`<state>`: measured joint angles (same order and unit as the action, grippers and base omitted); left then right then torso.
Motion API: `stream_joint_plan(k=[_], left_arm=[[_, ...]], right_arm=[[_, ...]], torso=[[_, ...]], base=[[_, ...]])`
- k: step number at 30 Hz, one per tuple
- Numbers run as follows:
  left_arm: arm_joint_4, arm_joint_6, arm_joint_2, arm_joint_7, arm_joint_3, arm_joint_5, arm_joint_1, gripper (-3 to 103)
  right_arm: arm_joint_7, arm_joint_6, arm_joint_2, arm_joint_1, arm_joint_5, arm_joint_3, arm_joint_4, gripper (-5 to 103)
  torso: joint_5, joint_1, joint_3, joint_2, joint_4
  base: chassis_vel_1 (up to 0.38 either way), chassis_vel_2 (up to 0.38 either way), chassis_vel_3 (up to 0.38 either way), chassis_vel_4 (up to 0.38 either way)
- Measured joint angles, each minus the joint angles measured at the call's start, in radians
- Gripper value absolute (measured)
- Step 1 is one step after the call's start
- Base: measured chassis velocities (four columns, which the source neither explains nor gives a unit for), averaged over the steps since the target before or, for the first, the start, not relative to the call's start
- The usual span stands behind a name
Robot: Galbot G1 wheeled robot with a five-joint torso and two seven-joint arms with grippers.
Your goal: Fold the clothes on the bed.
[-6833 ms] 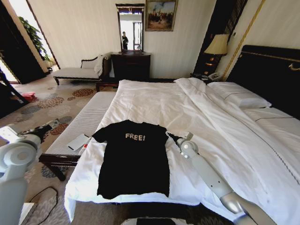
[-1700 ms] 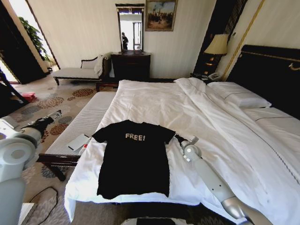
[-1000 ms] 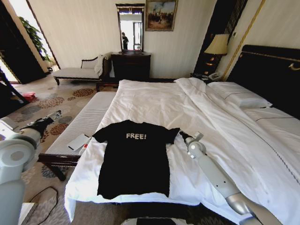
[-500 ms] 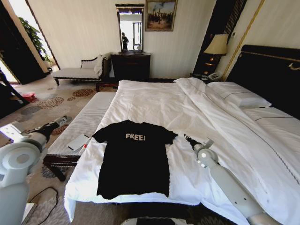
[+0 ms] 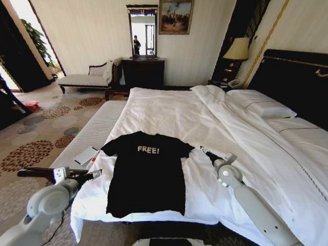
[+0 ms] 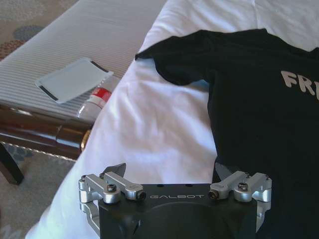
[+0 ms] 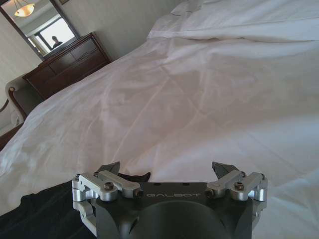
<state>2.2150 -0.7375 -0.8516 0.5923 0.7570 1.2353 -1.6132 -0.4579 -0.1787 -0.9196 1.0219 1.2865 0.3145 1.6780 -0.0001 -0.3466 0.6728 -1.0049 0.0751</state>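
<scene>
The bed [image 5: 169, 110], white under its duvet, holds the clothes [image 5: 147, 174] near its foot corner: one black T-shirt spread flat, lettering up, its long axis running from the collar toward the side edge nearest the robot. That axis lies between the two arms, so each sleeve has its own nearest pincer. The left gripper [image 6: 174, 175] hovers over the duvet just beside the shirt's left edge, below the left sleeve, fingers spread wide with nothing between them. The right gripper [image 7: 167, 169] sits low by the right sleeve (the dark cloth shows at one finger in its wrist view), also spread and empty; whether a fingertip touches the fabric I cannot tell. Both look about equally near, each to its own side.
</scene>
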Motion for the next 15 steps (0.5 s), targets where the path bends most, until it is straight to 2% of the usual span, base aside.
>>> stream_joint_plan(k=[2,6,7,11,15], left_arm=[[0.0,0.0,-0.004,-0.001,-0.019,-0.01,-0.008,100],[-0.011,0.0,-0.004,-0.029,-0.062,-0.081,-0.039,100],[-0.014,0.0,0.003,-0.058,-0.083,-0.134,-0.066,100],[-0.004,0.003,0.02,-0.074,-0.098,-0.169,-0.11,100],[-0.008,0.027,0.066,-0.114,-0.111,-0.261,-0.16,102]], right_arm=[[0.0,0.0,-0.002,0.0,-0.001,0.002,0.0,100],[-0.001,0.0,-0.004,0.0,-0.003,0.013,0.0,100],[-0.001,0.0,-0.004,0.0,-0.003,0.021,0.0,100],[-0.001,0.0,-0.003,0.001,-0.002,0.031,-0.001,100],[0.0,-0.001,-0.004,0.003,-0.002,0.039,-0.007,100]], torso=[[0.0001,0.0,0.0,0.0,0.0002],[0.0001,0.0,0.0,0.0,0.0003],[0.0002,0.0,0.0,0.0,0.0003],[0.0,0.0,0.0,0.0,0.0002],[0.0003,0.0,0.0,0.0,0.0001]], base=[[0.0,0.0,0.0,0.0],[0.0,0.0,0.0,0.0],[0.0,0.0,0.0,0.0],[0.0,0.0,0.0,0.0],[0.0,0.0,0.0,0.0]])
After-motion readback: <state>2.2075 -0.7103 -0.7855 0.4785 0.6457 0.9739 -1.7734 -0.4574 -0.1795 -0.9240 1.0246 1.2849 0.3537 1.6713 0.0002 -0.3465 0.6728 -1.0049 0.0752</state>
